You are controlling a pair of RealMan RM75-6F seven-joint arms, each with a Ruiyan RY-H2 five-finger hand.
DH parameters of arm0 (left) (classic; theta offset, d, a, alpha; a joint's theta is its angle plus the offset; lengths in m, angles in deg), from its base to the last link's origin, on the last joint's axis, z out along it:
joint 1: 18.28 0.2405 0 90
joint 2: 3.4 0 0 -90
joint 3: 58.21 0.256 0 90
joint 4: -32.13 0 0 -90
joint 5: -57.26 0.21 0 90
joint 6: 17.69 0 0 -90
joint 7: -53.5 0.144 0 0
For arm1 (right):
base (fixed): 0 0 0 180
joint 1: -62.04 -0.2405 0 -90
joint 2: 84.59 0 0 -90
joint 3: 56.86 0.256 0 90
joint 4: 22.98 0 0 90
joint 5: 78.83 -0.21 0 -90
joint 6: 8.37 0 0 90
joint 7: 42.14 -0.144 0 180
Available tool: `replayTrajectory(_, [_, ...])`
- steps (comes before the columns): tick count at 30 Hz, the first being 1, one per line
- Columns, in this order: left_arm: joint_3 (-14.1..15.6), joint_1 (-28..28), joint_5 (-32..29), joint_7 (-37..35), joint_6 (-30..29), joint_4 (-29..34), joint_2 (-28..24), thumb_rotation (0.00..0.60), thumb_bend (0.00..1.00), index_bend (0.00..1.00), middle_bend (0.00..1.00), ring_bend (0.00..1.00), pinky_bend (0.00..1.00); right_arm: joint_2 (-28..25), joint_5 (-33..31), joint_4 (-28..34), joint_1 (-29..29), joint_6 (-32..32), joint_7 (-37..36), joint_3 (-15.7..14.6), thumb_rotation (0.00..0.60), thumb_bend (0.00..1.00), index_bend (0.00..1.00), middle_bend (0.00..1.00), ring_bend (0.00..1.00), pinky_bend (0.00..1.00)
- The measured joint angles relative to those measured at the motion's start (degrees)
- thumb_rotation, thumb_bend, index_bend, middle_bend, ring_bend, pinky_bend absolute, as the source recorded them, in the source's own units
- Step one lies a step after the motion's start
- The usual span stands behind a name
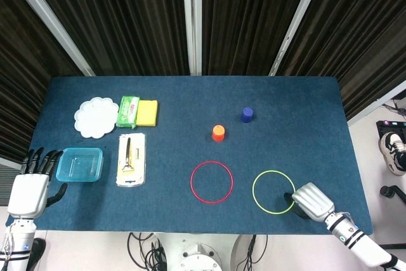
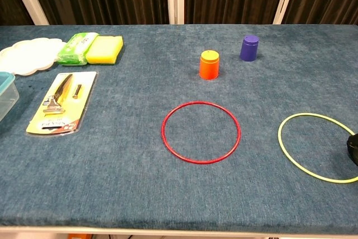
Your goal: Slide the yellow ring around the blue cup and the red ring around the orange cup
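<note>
Resting at the near right corner of the dark blue cloth-covered table (image 1: 304, 144), the right hand (image 1: 309, 198) lies knuckles-up with its dark fingertips (image 1: 289, 197) at the right-hand rim of the thin yellow wire ring (image 1: 273, 191); whether those tips sit just inside the hoop, press on the wire or only touch it cannot be told, and the fingers are hidden under the shell of the hand, so their curl cannot be judged either; nothing is visibly lifted. The yellow ring lies flat on the cloth, just to the left of that hand; the small blue plastic cup (image 1: 247, 114) stands well beyond it, further from the robot and slightly to the left, so a push would likely have to run away from the robot with a small leftward drift. The thin red wire ring (image 1: 212, 182) lies flat beside the yellow one, apart from it, with the small orange plastic cup (image 1: 218, 132) almost straight behind it; neither ring encircles its cup yet. The left hand (image 1: 30, 188) hovers off the table's left edge, fingers spread and holding nothing, beside a clear blue plastic tub (image 1: 79, 164); the right hand is by far the nearer to both rings.
</note>
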Motion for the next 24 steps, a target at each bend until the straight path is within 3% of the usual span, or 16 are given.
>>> replayTrajectory(8, [-0.1, -0.1, 0.0, -0.3, 0.1, -0.5, 0.2, 0.600, 0.27, 0.12, 0.12, 0.01, 0.00, 0.1, -1.4, 0.4, 0.2, -0.8, -0.7, 0.6, 0.600, 0.35, 0.65, 1.00, 1.00, 1.00])
replayTrajectory(16, [-0.3, -0.5, 0.3, -0.4, 0.4, -0.6, 0.2, 0.600, 0.27, 0.12, 0.12, 0.01, 0.00, -1.2, -3.7, 1.9, -1.4, -1.7, -2.8, 4.0, 0.600, 0.35, 0.67, 1.00, 1.00, 1.00])
replayTrajectory(24, [-0.4, -0.7, 0.6, 0.0, 0.5, -0.1, -0.1, 0.600, 0.27, 0.12, 0.12, 0.01, 0.00, -2.4, -8.3, 2.6, -8.2, 6.0, -6.1, 9.1, 0.600, 0.35, 0.67, 1.00, 1.00, 1.00])
